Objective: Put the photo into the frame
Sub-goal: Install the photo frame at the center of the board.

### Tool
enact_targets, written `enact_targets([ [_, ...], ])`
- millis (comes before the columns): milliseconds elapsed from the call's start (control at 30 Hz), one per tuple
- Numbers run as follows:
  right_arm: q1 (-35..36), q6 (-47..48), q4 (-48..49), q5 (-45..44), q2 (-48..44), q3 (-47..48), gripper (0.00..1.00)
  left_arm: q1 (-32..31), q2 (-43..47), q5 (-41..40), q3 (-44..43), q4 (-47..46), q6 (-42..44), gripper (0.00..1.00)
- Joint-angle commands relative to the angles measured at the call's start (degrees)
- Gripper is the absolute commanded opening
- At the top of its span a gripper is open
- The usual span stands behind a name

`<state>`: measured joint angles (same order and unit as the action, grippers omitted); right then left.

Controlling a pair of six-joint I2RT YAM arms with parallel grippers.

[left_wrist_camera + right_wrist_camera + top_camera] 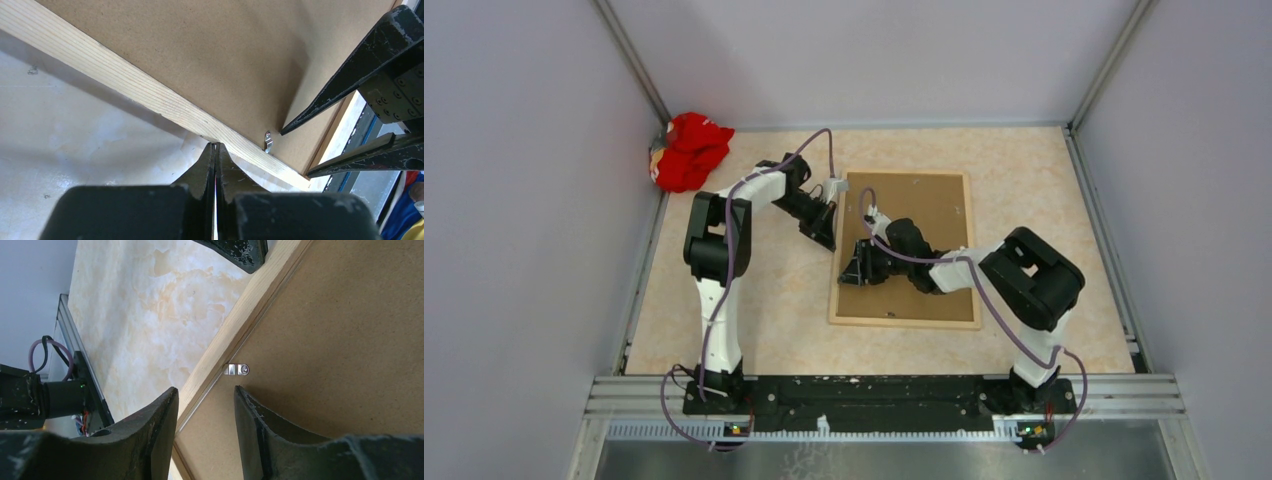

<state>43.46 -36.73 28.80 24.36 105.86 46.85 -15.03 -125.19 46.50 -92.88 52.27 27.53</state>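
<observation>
The light wood frame lies back-up on the table, with a brown backing board filling it. The photo is hidden. My left gripper is shut, with nothing visible between its fingers. Its tips touch the outer side of the frame's left rail. My right gripper is open. In the right wrist view it straddles the inner edge of that rail, one finger over the rail and one over the board. It sits just short of a small metal clip.
A crumpled red cloth lies in the far left corner. Grey walls enclose the table on three sides. The clip also shows in the left wrist view, with the right gripper's fingers beyond it.
</observation>
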Motion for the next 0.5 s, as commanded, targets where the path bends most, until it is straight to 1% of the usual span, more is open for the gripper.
enact_targets([
  [0,0.57,-0.35,3.09,0.00,1.68,0.20,0.45,-0.88,-2.25,-2.07,0.31,-0.86,0.90,0.00],
  [467,0.57,-1.73,4.24,-0.19,4.94,2.72,0.44,-0.88,-2.09,-2.11,0.20,-0.46,0.97,0.00],
])
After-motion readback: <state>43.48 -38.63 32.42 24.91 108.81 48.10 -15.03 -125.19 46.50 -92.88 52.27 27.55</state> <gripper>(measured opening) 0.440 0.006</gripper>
